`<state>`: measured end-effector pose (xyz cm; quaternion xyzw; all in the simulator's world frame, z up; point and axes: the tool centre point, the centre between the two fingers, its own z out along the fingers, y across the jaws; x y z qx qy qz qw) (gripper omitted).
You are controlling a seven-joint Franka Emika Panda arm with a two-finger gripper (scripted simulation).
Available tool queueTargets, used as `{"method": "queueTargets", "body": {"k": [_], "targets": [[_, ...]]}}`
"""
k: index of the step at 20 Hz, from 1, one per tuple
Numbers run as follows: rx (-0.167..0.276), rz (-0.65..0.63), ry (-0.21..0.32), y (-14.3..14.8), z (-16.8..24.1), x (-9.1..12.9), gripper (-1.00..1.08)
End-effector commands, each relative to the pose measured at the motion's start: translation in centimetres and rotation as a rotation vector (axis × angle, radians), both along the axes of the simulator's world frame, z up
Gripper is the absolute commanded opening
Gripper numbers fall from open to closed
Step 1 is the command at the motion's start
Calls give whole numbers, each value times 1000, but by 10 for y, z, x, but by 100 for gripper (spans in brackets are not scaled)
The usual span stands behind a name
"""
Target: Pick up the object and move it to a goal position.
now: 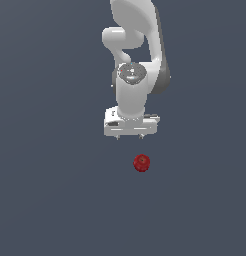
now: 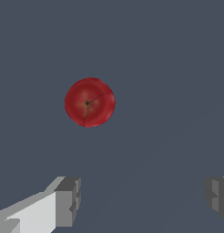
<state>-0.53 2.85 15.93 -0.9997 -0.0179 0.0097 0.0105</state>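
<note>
The object is a small dark-red roundish ball (image 1: 141, 163) lying on the flat grey floor, with a dark spot on top. In the wrist view the ball (image 2: 89, 102) is seen from above, apart from the fingers. My white gripper (image 1: 130, 136) hangs above the floor, up and toward the exterior view's left of the ball, not touching it. It is open: in the wrist view the gripper (image 2: 142, 200) has its two grey fingertips (image 2: 68, 200) far apart with nothing between them.
The white arm (image 1: 135, 45) rises behind the gripper at the top of the exterior view. The plain grey floor (image 1: 55, 200) fills the scene.
</note>
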Motion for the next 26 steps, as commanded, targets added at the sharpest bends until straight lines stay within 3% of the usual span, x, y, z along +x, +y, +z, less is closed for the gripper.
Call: {"method": "queueTargets", "body": {"k": [1, 12, 26], "targets": [[0, -5, 0, 0, -1, 1, 100], [-3, -115, -1, 11, -12, 15, 100], [-17, -407, -7, 41, -45, 49, 100]]}}
